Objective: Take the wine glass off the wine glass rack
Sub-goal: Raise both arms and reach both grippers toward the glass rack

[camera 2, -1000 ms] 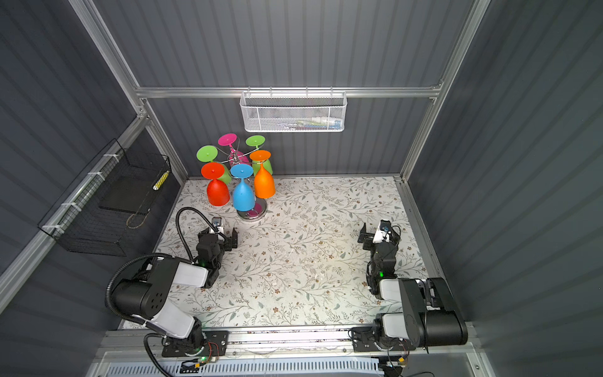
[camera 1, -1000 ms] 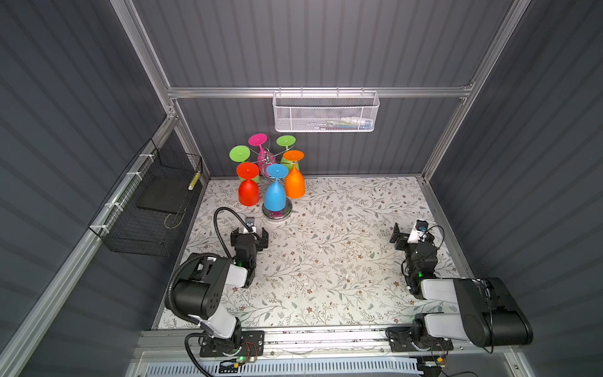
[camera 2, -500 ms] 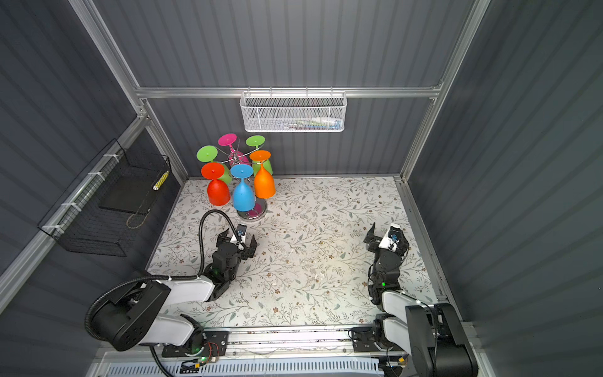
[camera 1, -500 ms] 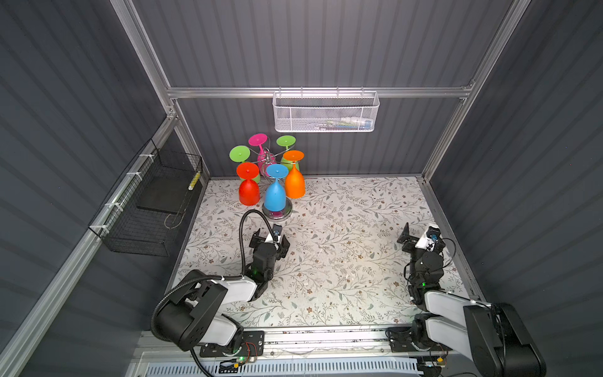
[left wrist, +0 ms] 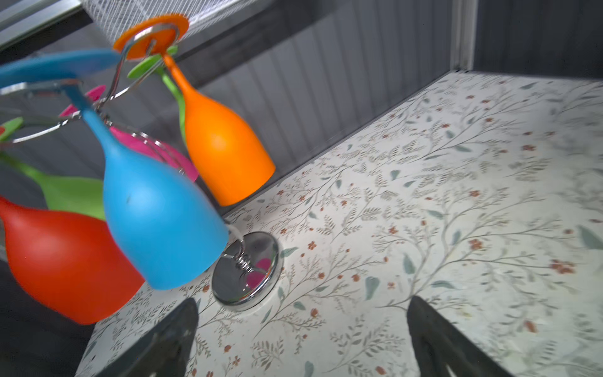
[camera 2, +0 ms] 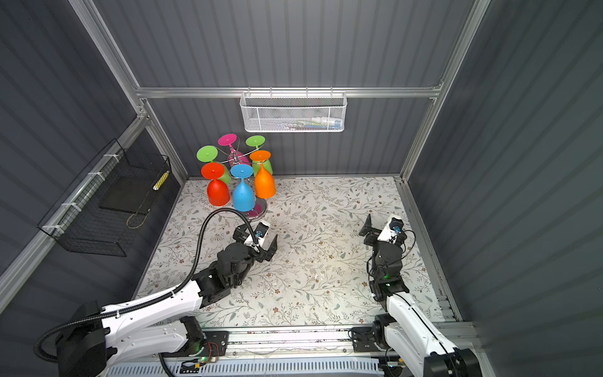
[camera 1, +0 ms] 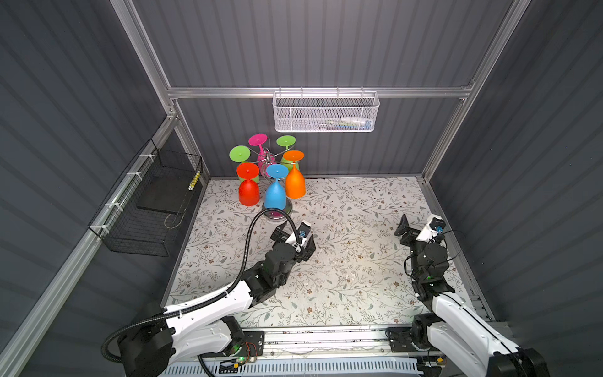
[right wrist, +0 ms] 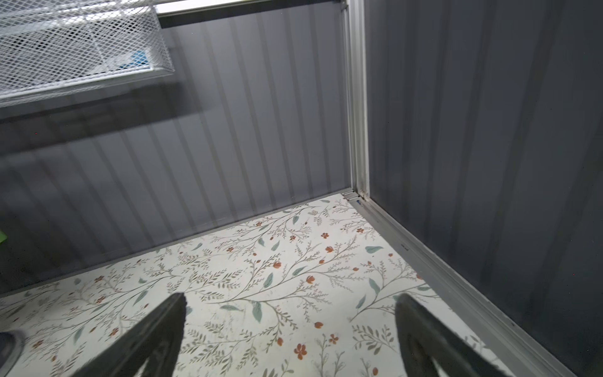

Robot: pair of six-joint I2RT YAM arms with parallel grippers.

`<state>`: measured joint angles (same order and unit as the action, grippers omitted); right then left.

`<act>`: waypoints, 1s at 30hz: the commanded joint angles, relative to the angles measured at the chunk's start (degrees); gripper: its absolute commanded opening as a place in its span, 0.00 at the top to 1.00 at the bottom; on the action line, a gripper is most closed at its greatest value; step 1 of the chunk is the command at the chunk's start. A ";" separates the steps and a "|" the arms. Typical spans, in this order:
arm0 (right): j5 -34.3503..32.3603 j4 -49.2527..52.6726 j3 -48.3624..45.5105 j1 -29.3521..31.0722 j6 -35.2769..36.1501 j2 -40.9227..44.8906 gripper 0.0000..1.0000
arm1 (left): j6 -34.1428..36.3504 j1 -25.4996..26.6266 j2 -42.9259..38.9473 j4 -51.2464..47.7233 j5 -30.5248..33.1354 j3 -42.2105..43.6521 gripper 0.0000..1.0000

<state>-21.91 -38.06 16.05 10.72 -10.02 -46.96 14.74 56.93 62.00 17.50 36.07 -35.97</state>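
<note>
Left arm (camera 1: 277, 261) nearer upright wine glass rack (left wrist: 235, 287), both arms' jaws wide, empty, glasses (camera 1: 275, 192) hang bowl-down

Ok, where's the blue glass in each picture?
In a top view: blue glass, back left, between red glass and orange glass.
In a top view: blue glass, same place.
Left wrist: blue glass, close up.
Right wrist: not in it.
Shared landmark: white basket.

Grey ribbed walls (camera 1: 326, 42), aluminium frame (camera 1: 228, 92), floral floor (camera 1: 352, 228); white mesh basket (camera 1: 326, 114) on back rail, black wire basket (camera 1: 143, 225) left
</note>
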 commanded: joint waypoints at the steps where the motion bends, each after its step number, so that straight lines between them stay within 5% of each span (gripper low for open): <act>1: -3.07 10.07 5.53 3.33 -4.50 1.95 0.01 | -2.36 3.45 0.38 -14.85 1.45 -7.24 0.01; 11: -1.42 31.47 26.16 18.17 -18.95 -4.33 0.08 | -5.85 3.99 10.12 -43.09 6.70 -42.06 0.01; 15: 2.35 33.93 32.81 22.58 -26.27 -7.47 0.13 | -10.97 -4.81 14.04 -56.36 -1.91 -58.64 0.02; 21: 8.29 33.78 42.91 28.67 -38.02 -15.07 0.20 | -12.22 -15.88 15.26 -61.39 -12.56 -67.10 0.01; 30: 17.60 31.43 57.05 32.10 -53.16 -30.08 0.30 | -16.94 -36.13 9.01 -48.83 -35.99 -57.17 0.01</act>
<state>-8.82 -5.98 70.17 42.54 -55.02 -74.39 1.17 24.36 73.91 -36.51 11.40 -96.16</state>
